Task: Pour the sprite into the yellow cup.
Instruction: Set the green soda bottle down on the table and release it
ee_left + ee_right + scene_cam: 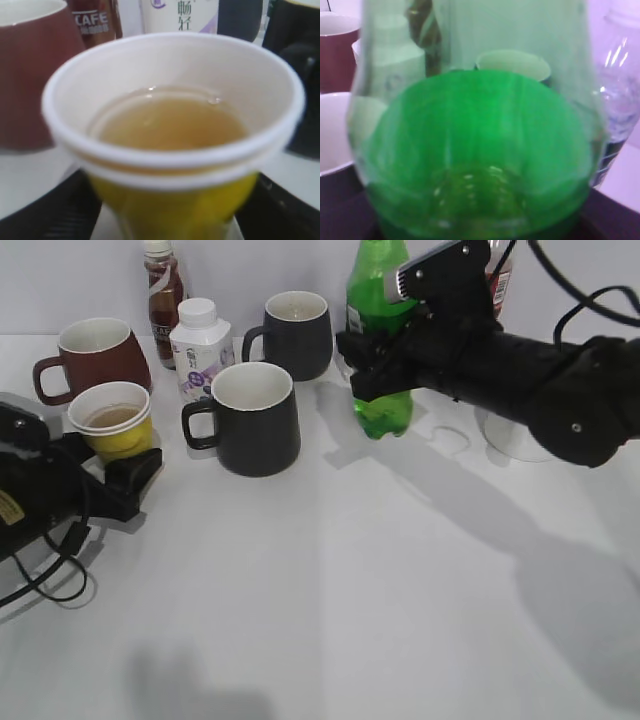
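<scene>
In the exterior view, the tall translucent green plastic sprite bottle [378, 340] is held upright above the back right of the white table [350, 590], and the black right gripper [372, 365] is clamped around its middle. The small yellow tapered paper cup with a white rim [112, 420] sits at the left edge, flanked low down by the open black left gripper [120, 475]; pale brownish liquid lies in it. A dark red mug [95, 358] stands just behind the cup. Two dark grey mugs [250, 418] [295, 335] sit toward the middle, a small white carton bottle [200, 345] between them and the red mug, and a brown drink bottle [163, 290] behind.

In the left wrist view, the yellow cup [175, 195] fills the frame, its rim doubled, amber liquid inside. Black finger parts [45, 215] flank its base on both sides without gripping it. The red mug [30, 75] is close behind on the left.

In the right wrist view, the bottle's green body [480, 150] fills the frame, liquid low inside. Dark finger edges show at the bottom corners, closed against it.
</scene>
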Controlling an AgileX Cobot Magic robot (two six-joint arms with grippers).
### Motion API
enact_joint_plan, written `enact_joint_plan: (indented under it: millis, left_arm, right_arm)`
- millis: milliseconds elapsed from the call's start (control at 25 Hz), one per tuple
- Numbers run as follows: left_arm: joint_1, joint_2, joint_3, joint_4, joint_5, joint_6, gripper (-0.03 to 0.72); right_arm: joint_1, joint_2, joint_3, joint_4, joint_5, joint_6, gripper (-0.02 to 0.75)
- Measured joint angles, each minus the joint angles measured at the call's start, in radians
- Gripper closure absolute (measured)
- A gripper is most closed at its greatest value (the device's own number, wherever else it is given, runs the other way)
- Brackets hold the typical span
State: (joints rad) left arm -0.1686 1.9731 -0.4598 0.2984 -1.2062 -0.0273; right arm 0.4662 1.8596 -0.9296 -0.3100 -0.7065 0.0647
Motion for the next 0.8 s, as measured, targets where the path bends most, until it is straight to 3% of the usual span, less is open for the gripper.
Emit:
enact_joint_plan:
  millis: [480, 680, 800]
  left_arm:
    - [0.000, -0.078, 0.114, -0.015, -0.002, 0.000, 0.073]
    - [0.000, -0.091, 0.150, -0.013, 0.000, 0.000, 0.068]
    - [0.000, -0.121, 0.172, -0.011, 0.000, 0.000, 0.068]
  right_arm:
    - [0.000, 0.071, 0.000, 0.002, -0.054, 0.085, 0.306]
    - [0.000, 0.071, 0.000, 0.010, -0.030, 0.107, 0.122]
    - [0.000, 0.071, 0.000, 0.035, 0.011, 0.116, 0.090]
